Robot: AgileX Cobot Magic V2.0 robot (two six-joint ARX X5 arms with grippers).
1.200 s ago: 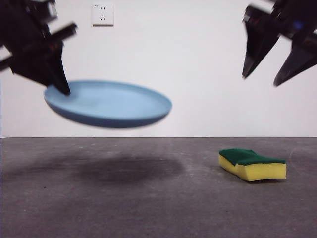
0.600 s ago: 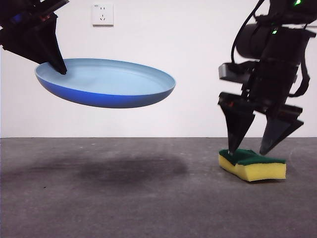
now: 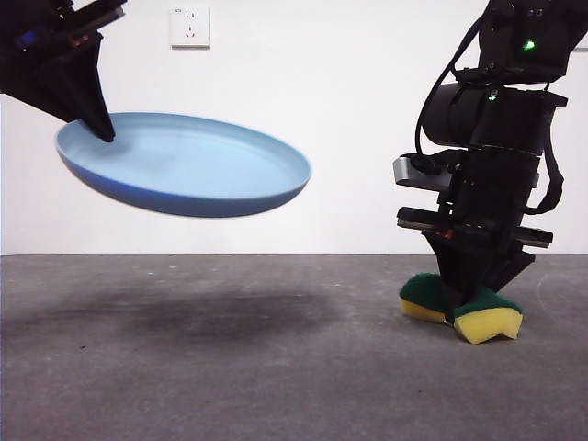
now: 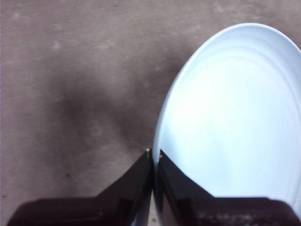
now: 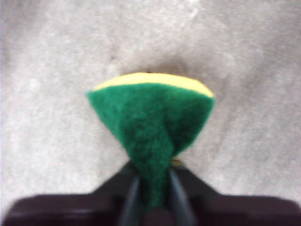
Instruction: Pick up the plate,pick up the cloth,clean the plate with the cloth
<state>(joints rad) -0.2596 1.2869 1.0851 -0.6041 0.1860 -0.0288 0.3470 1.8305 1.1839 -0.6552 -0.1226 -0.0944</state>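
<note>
While aloft, plate (image 3: 184, 165); pinched cloth (image 3: 459, 308).

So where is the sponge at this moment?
In the front view the sponge is low on the right side, on the table, squeezed in the right claw; the plate hangs high on the left.

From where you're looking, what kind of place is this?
Probably an indoor lab or test bench, not a kitchen: a bare grey tabletop, a plain white wall with one power socket, and only the blue plate and sponge there, each held in a robot hand.
</note>
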